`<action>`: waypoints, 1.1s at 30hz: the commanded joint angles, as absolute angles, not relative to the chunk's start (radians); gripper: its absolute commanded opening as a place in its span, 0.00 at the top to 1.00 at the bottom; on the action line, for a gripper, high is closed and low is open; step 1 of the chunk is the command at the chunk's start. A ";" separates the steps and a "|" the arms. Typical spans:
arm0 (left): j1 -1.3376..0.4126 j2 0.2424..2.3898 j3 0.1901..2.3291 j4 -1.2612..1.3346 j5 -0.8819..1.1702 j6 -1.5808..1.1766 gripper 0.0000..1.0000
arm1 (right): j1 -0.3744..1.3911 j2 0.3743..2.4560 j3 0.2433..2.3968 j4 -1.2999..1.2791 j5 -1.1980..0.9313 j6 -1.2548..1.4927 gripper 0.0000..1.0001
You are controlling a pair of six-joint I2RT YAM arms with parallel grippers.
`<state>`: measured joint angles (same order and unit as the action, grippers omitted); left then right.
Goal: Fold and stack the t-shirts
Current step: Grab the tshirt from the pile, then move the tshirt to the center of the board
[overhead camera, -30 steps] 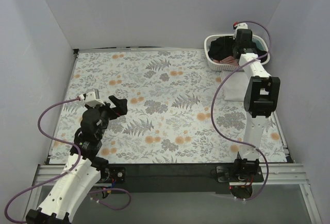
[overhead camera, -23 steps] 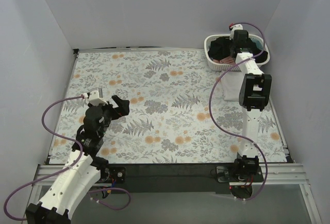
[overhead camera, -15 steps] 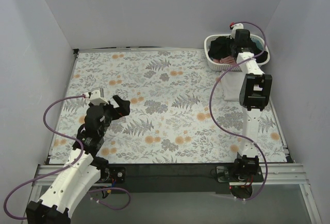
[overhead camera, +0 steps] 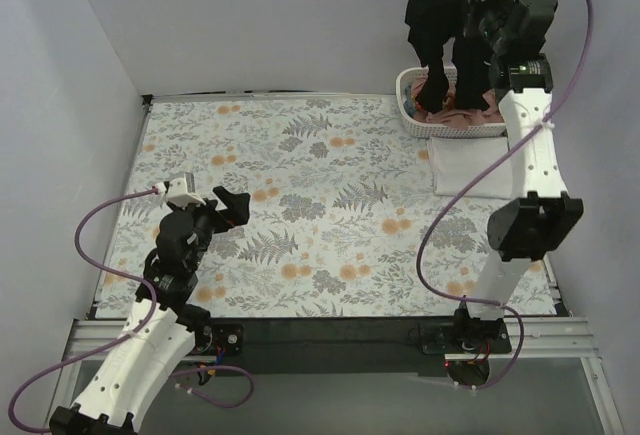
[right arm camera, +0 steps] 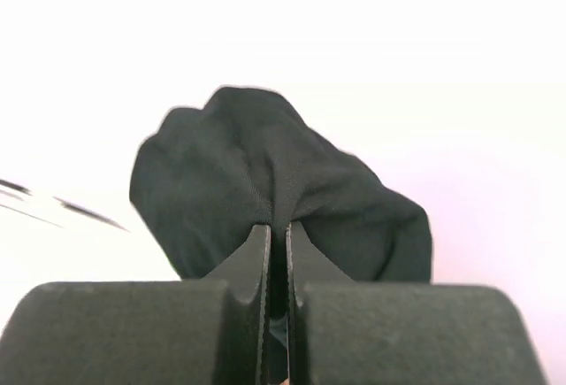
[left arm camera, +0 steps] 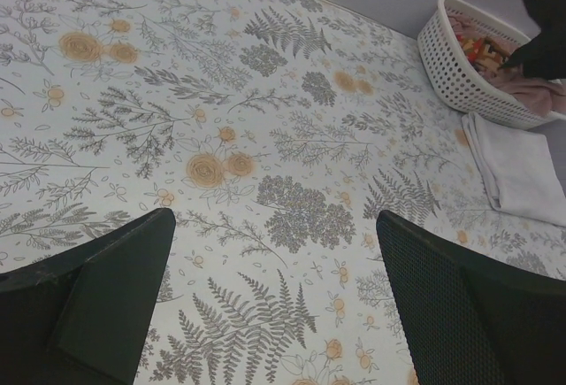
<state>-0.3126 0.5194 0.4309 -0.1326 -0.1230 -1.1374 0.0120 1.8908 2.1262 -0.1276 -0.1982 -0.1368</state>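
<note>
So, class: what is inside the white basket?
In the basket: pink tees and the lower end of the black tee, which hangs from the right end effector. Anything beneath them is covered.

Floral cloth (overhead camera: pixel 300 205) under basket (overhead camera: pixel 414 121), white t-shirt (overhead camera: pixel 470 168)

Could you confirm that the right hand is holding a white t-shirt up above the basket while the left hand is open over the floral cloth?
Not quite: the right hand holds the black t-shirt, not a white one, as the right wrist view shows. The rest stands: it hangs above the basket, and the left hand is open over the floral cloth.
</note>
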 commanded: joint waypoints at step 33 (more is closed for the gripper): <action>-0.318 0.771 0.601 -0.575 -0.152 -1.527 0.03 | 0.698 1.480 0.903 -0.134 -0.313 0.215 0.32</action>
<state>-0.3145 0.6964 0.5888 -0.4202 -0.1707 -1.3613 0.6643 1.4204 0.8677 -0.1787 -0.3367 0.1802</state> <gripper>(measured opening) 0.968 0.677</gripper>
